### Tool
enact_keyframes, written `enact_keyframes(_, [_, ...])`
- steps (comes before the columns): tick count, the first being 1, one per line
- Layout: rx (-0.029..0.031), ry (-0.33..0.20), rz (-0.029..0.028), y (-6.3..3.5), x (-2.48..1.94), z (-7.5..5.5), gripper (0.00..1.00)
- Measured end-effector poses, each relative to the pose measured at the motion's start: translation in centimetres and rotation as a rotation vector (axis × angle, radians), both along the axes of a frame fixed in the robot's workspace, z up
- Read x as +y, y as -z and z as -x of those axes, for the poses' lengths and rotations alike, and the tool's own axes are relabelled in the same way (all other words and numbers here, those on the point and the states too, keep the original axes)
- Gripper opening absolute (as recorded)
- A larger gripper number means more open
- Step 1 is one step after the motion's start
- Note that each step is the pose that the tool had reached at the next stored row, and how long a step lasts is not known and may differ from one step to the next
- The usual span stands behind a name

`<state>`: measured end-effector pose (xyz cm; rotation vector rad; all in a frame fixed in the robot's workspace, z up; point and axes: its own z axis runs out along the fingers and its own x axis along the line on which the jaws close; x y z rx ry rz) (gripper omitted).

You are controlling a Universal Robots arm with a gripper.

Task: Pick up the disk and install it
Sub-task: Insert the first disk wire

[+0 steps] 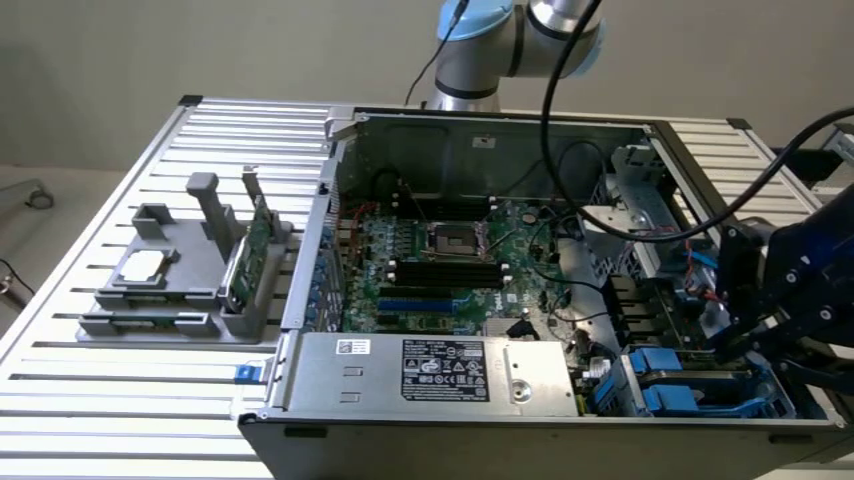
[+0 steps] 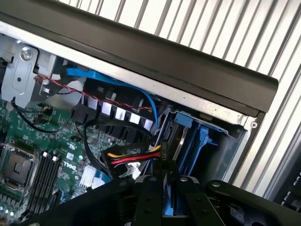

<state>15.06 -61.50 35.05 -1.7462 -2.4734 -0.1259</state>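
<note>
Exterior, case: open PC case [image 1: 467,130] lying on a slatted metal table [image 1: 134,400], with the motherboard [image 1: 441,260] facing up.
Exterior, power supply: silver power supply [image 1: 441,375] with a printed label, sitting along the near edge of the case.
Exterior, tray: grey tray [image 1: 160,310] on the table outside the case, on the exterior view's left. A small square chip [image 1: 144,265] lies flat on it and a green circuit card [image 1: 247,250] stands on edge.
Exterior, gripper: the black gripper [image 1: 731,335] is down in the case corner on the exterior view's right, just over the blue drive bay [image 1: 667,385].
Wrist, claw: two black fingers [image 2: 149,197] sit close together, right by the blue bay. As far as I can tell they aren't holding the disk.
Wrist, disk: the disk [image 2: 178,141] is on edge in the blue bay, right next to the case's side wall [image 2: 188,70].
Wrist, cables: a yellow/red/black power cable [image 2: 131,157] sits just beside the disk, and a blue flat cable [image 2: 117,82] runs along the wall.
Wrist, board: the CPU socket [image 2: 16,165] is well apart from the bay.
</note>
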Motion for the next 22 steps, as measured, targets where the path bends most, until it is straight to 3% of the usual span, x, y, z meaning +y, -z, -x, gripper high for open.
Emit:
enact_keyframes(6, [0.002, 0.058, 0.0007, -0.01, 0.0, 0.0, 0.16])
enact_keyframes(9, [0.0018, 0.071, 0.0079, -0.01, 0.0, 0.01, 0.16])
enact_keyframes(11, [0.0013, 0.073, 0.0195, -0.01, 0.01, 0.05, 0.16])
enact_keyframes(14, [0.0003, 0.074, 0.0494, -0.01, 0.16, 0.19, 0.16])
enact_keyframes(16, [-0.0003, 0.074, 0.0636, -0.01, 0.32, 0.29, 0.16])
enact_keyframes(18, [-0.0003, 0.075, 0.0668, -0.01, 0.39, 0.34, 0.16])
enact_keyframes(22, [0.0005, 0.1, 0.0671, -0.01, 0.39, 0.37, 0.16])
